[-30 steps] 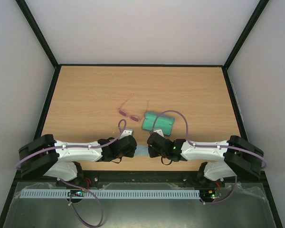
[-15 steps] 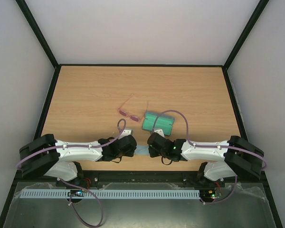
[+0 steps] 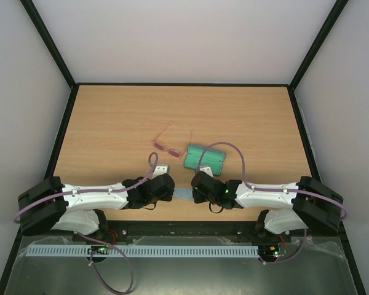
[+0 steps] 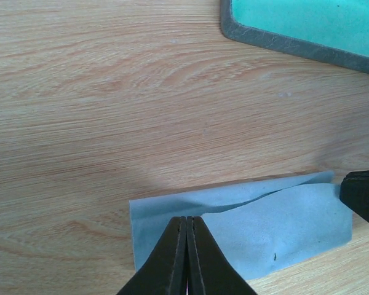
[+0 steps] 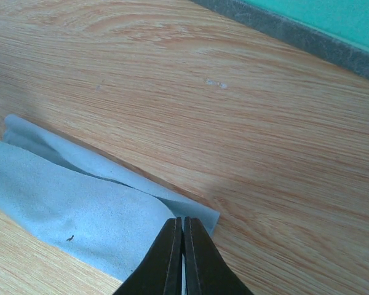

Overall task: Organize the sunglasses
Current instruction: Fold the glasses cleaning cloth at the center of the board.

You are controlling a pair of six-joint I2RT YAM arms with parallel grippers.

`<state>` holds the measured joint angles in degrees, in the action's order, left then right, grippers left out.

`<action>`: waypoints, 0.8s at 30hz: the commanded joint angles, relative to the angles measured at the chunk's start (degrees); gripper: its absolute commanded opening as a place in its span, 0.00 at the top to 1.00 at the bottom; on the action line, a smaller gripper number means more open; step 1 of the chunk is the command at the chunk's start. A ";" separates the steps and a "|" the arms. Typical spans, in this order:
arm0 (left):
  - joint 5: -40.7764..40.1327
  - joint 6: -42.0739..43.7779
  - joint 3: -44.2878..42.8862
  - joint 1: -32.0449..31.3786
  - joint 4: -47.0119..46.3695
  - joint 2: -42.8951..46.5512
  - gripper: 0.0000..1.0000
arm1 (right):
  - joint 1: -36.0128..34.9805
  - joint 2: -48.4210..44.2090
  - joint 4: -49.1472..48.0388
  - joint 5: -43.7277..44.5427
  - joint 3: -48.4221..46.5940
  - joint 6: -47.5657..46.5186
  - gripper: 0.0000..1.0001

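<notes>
The pink wire-framed sunglasses (image 3: 168, 143) lie open on the wooden table, far from both grippers. The open case with a teal lining (image 3: 204, 159) lies to their right; it also shows in the left wrist view (image 4: 307, 24) and the right wrist view (image 5: 332, 24). A light blue cloth (image 3: 183, 195) lies folded between the grippers. My left gripper (image 4: 188, 219) is shut on the cloth's left end (image 4: 283, 221). My right gripper (image 5: 182, 220) is shut on its right end (image 5: 67, 203). The sunglasses are out of both wrist views.
The table's near edge (image 3: 184, 221) runs just to the near side of both grippers. The right gripper's black finger (image 4: 363, 193) shows at the cloth's right end in the left wrist view. Bare wood (image 3: 184, 110) extends beyond the sunglasses to the back wall.
The left arm has shifted slightly, its elbow swinging left and its wrist edging toward the far side. The right arm, sunglasses and case have not moved.
</notes>
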<state>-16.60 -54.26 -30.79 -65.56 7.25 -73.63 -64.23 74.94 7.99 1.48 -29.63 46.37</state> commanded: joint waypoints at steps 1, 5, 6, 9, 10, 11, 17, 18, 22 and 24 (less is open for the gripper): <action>-1.31 -0.69 1.45 0.18 1.16 1.02 0.98 | -0.43 -1.17 0.89 1.42 0.03 0.22 0.94; -1.24 -1.38 2.70 0.17 0.97 2.15 0.98 | -0.45 -1.88 1.15 1.60 0.40 0.21 0.95; -1.24 -1.50 2.97 0.17 1.05 2.43 0.98 | -0.46 -2.16 1.15 1.68 0.57 0.36 0.95; -1.37 -1.62 3.38 0.17 1.11 3.25 0.98 | -0.48 -2.91 1.09 1.78 1.05 0.47 0.94; -1.41 -1.58 3.40 0.17 1.03 3.24 0.98 | -0.47 -2.95 0.96 1.80 1.20 0.57 0.94; -1.42 -1.55 3.32 0.19 1.02 3.03 0.98 | -0.39 -2.89 0.85 1.71 1.39 0.63 0.94; -0.89 -1.40 3.26 0.24 -0.85 0.26 0.97 | -0.45 -2.05 0.10 1.51 1.62 0.82 0.94; -0.81 -1.37 3.24 0.18 -1.16 -0.10 0.97 | -0.42 -1.82 0.10 1.51 1.69 0.83 0.94; -0.78 -1.41 3.22 0.19 -2.08 -1.20 0.97 | -0.48 -1.43 -0.15 1.60 2.10 1.09 0.94; -0.88 -1.33 3.24 0.25 -2.35 -1.70 0.96 | -0.46 -1.08 -0.61 1.52 2.43 1.26 0.94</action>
<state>-16.53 -55.37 -28.03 -65.56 6.02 -74.17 -64.23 73.12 7.84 1.48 -28.49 46.78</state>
